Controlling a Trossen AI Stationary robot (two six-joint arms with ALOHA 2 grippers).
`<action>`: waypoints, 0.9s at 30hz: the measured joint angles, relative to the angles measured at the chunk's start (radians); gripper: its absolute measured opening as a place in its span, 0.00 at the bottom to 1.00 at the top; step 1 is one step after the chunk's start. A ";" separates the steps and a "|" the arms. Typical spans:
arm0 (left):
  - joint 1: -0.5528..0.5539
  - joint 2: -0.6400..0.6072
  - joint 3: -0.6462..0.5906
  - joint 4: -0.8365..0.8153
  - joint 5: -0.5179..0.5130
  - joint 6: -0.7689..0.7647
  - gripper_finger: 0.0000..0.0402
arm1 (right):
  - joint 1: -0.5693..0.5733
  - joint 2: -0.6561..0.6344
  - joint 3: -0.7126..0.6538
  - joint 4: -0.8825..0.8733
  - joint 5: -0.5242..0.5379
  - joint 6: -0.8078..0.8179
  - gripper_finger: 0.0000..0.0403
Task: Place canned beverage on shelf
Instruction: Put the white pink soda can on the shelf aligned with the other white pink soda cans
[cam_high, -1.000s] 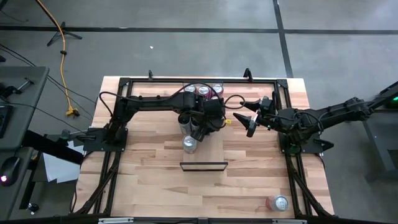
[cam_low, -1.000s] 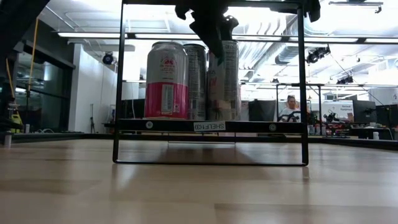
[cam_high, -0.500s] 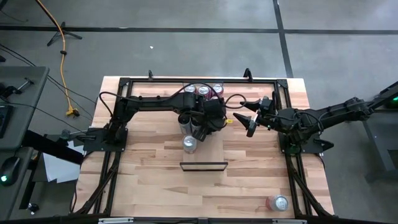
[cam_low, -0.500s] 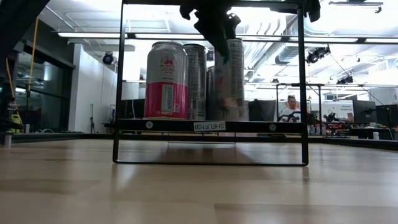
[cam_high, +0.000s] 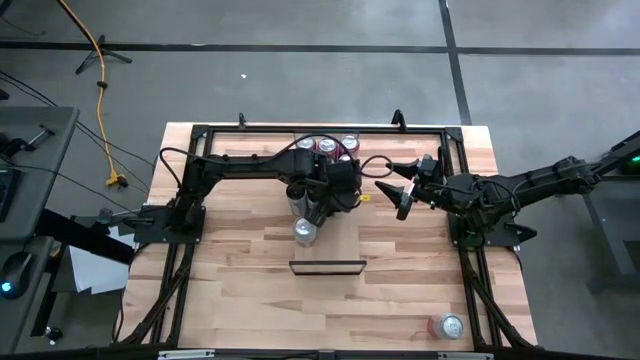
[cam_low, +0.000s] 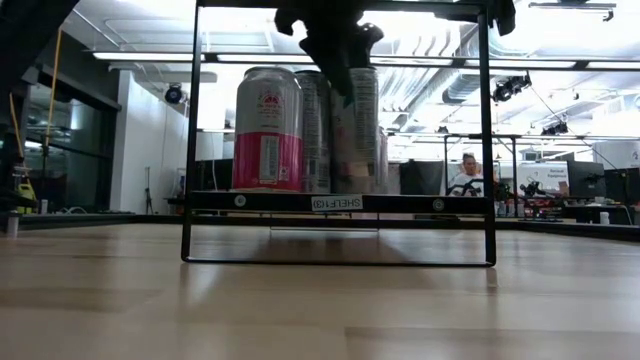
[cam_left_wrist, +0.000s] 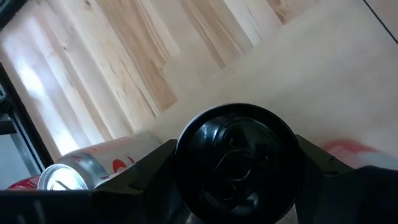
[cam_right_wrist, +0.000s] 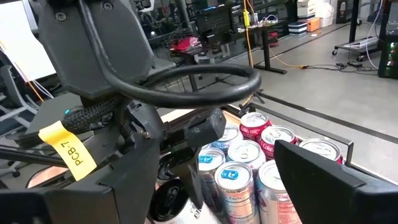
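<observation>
At frame centre in the high view, the left hand (cam_high: 318, 205) is gripping an upright can (cam_low: 355, 128) on the shelf (cam_high: 345, 235), while the right hand (cam_high: 398, 190) is hovering open to its right.

White label (cam_low: 336, 203) reading "SHELF" plus a small mark too tiny to read, on the dark front rail (cam_low: 260, 201) of the shelf frame, yellow tag (cam_right_wrist: 67, 150) reading "PCB-7" on the left arm's cable, can logos too blurred to read
</observation>
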 joint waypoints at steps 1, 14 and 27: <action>0.000 0.000 0.000 -0.008 0.000 0.009 0.49 | 0.000 0.000 0.000 0.000 0.000 0.000 0.75; 0.000 0.000 0.000 0.006 0.005 0.011 0.49 | 0.000 0.000 0.000 0.000 -0.001 0.019 0.75; 0.000 0.000 0.000 0.004 0.041 0.008 0.57 | 0.000 0.000 0.000 0.000 -0.006 0.019 0.75</action>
